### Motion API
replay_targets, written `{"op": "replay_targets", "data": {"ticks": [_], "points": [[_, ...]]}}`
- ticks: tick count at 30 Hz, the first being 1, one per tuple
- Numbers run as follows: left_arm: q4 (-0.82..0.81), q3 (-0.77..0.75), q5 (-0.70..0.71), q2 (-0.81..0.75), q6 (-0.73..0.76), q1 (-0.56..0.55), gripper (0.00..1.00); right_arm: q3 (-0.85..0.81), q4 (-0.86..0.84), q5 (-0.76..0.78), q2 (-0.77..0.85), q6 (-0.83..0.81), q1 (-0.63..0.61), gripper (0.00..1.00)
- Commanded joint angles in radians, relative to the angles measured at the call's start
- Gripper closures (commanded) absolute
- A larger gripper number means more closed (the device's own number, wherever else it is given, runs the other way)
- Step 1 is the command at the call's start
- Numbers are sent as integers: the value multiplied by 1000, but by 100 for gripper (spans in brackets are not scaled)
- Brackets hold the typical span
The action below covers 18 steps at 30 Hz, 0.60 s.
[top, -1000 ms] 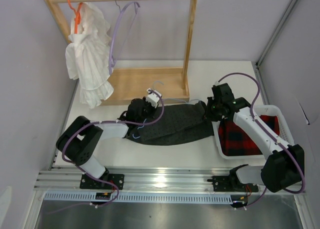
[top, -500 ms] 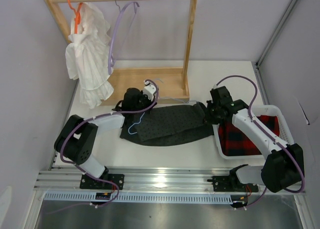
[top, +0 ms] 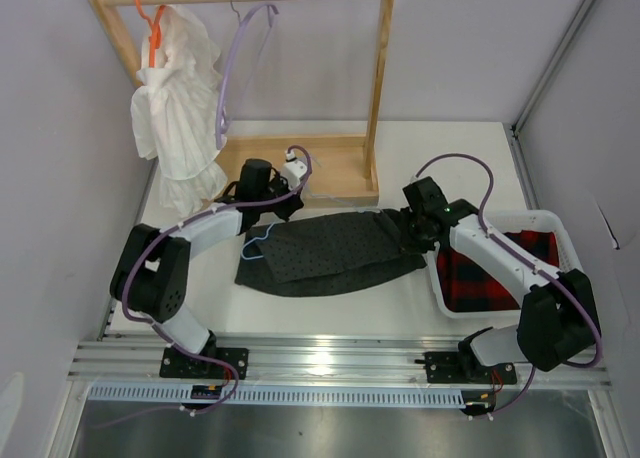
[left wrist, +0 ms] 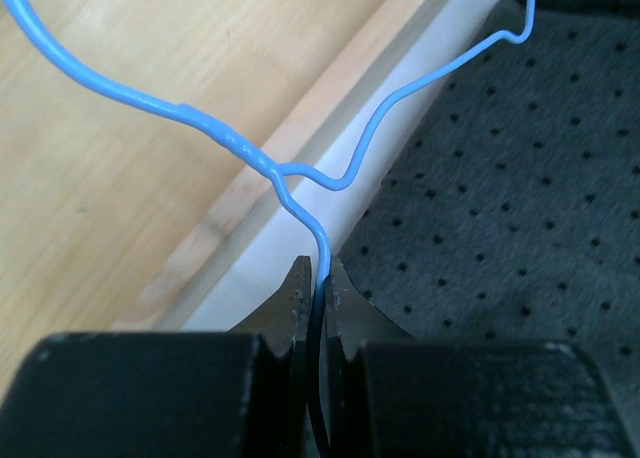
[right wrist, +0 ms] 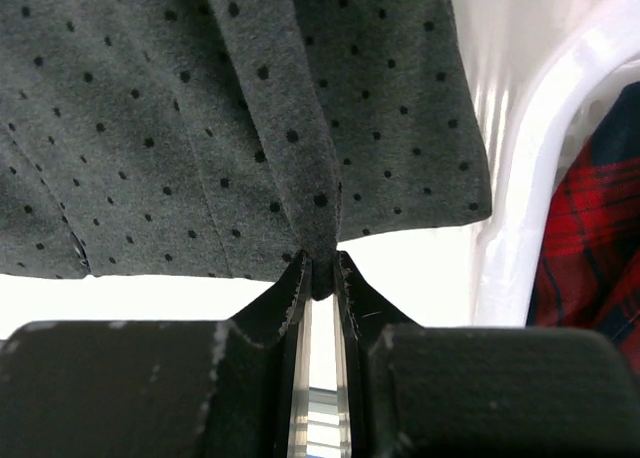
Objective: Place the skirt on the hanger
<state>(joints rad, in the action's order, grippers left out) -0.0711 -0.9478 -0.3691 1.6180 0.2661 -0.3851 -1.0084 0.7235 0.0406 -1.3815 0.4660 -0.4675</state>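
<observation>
The skirt [top: 330, 253] lies spread across the table, dark grey with black dots. The hanger [left wrist: 300, 178] is thin light-blue wire. One shoulder end shows by the skirt's left edge [top: 256, 244]. My left gripper [left wrist: 320, 278] is shut on the hanger's wire just below the twisted neck. It sits at the skirt's far left corner beside the rack base [top: 280, 203]. My right gripper [right wrist: 320, 263] is shut on a pinched fold of the skirt [right wrist: 250, 98] at its right end [top: 408, 230], lifting it slightly.
The wooden rack [top: 380, 78] stands at the back, and its base board [left wrist: 120, 178] touches the hanger area. A white garment [top: 180, 108] on an orange hanger and a lavender hanger [top: 235, 68] hang there. A white basket [top: 555, 223] holds the plaid garment [right wrist: 590, 228] at the right.
My left gripper has moved left and back toward the rack base with the hanger. My right gripper has moved down with the skirt's fold.
</observation>
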Motion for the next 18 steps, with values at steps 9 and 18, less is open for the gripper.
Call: {"op": "replay_targets", "data": {"ticks": [9, 18], "points": [[131, -104, -91, 60, 38, 68, 89, -84, 86, 197, -16, 25, -151, 32], [163, -106, -119, 66, 35, 68, 84, -122, -200, 140, -69, 71, -410, 34]]}}
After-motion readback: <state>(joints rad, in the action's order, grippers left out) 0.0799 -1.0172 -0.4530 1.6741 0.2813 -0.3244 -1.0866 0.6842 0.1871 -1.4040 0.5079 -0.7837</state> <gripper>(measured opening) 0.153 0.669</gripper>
